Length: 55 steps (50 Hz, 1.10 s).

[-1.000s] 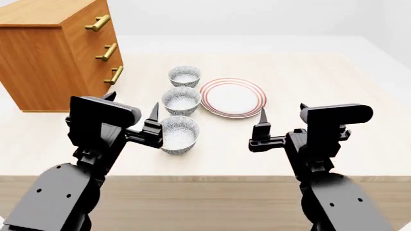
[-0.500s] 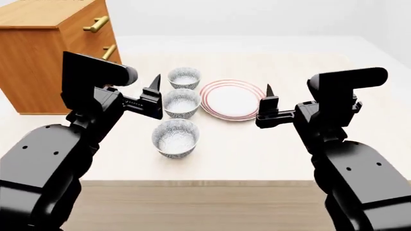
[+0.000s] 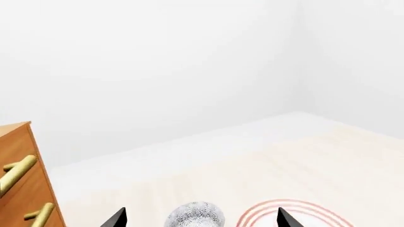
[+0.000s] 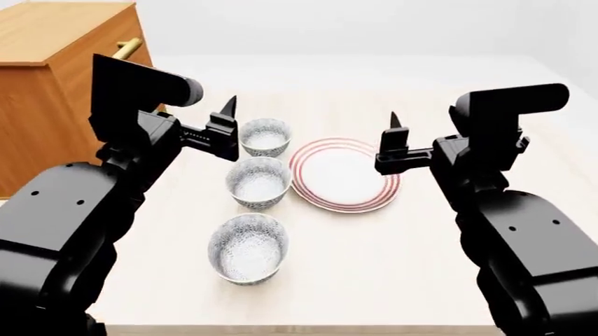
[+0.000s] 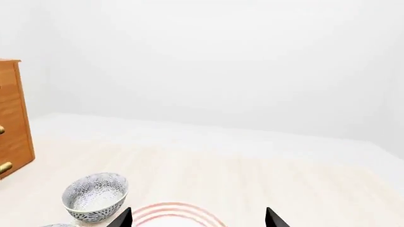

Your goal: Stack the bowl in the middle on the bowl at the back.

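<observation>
Three white bowls with a grey-blue pattern stand in a row on the table. The bowl at the back and the bowl in the middle stand apart, both upright and empty. My left gripper hovers just left of the back bowl, open and empty. My right gripper hangs open over the far right of the plate. In the left wrist view one patterned bowl shows below the wide-apart gripper; which bowl it is I cannot tell. The right wrist view shows the back bowl off to the side of the open gripper.
A flat red-ringed plate lies right of the bowls. A third bowl stands nearest me. A wooden dresser with brass handles stands at the table's left. The table's front edge runs along the bottom of the head view.
Both arms have moved forward and up, and the head view has shifted with them. My left gripper went from beside the nearest bowl to beside the back bowl. The bowls have not moved.
</observation>
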Motion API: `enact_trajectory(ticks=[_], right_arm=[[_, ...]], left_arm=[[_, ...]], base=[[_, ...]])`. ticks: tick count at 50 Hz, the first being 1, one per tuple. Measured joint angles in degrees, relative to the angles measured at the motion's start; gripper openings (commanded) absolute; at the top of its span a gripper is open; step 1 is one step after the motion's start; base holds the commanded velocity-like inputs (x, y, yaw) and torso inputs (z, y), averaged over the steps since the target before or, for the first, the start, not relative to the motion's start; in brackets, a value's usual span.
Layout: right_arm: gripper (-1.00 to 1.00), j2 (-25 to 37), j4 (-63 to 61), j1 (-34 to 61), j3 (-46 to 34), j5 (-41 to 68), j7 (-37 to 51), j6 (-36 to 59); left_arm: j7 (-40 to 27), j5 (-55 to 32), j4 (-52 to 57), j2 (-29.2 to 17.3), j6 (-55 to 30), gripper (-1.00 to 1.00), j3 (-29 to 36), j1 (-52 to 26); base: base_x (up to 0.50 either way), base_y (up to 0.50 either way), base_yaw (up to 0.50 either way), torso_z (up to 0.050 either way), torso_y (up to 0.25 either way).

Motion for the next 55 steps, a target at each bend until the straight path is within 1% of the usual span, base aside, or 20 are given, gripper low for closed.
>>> enact_trajectory(ticks=[25, 31, 43, 49, 51, 55], right_arm=[[1.00, -0.1, 0.8, 0.7, -0.2, 0.8, 0.3, -0.3], [1.00, -0.1, 0.8, 1.0, -0.4, 0.9, 0.5, -0.3], [1.00, 0.1, 0.4, 2.6, -1.6, 0.9, 1.3, 1.2], [1.00, -0.2, 0.0, 3.5, -1.3, 1.2, 2.2, 3.9], [1.00, -0.5, 0.0, 3.8, -1.0, 1.5, 2.5, 5.0], [1.00, -0.9, -0.1, 4.3, -0.4, 1.9, 3.0, 7.0]], left_arm=[[-0.5, -0.7, -0.8, -0.3, -0.7, 1.00, 0.1, -1.4], [-0.5, -0.9, -0.6, -0.6, -1.3, 1.00, 0.3, -1.5], [-2.2, -2.2, -2.6, -0.2, -11.7, 1.00, 0.0, -5.1], [-3.9, -3.1, -5.5, 0.0, -18.1, 1.00, 0.2, -8.2], [-6.1, -5.5, -7.2, -0.4, -19.8, 1.00, 0.4, -9.4], [-13.3, -14.2, -11.6, -1.9, -22.4, 1.00, 1.0, -12.0]], base=[[0.36, 0.00, 0.00, 0.000, 0.001], [0.05, 0.00, 0.00, 0.000, 0.000], [0.00, 0.00, 0.00, 0.000, 0.000], [0.00, 0.00, 0.00, 0.000, 0.000], [0.00, 0.00, 0.00, 0.000, 0.000], [0.00, 0.00, 0.00, 0.000, 0.000]])
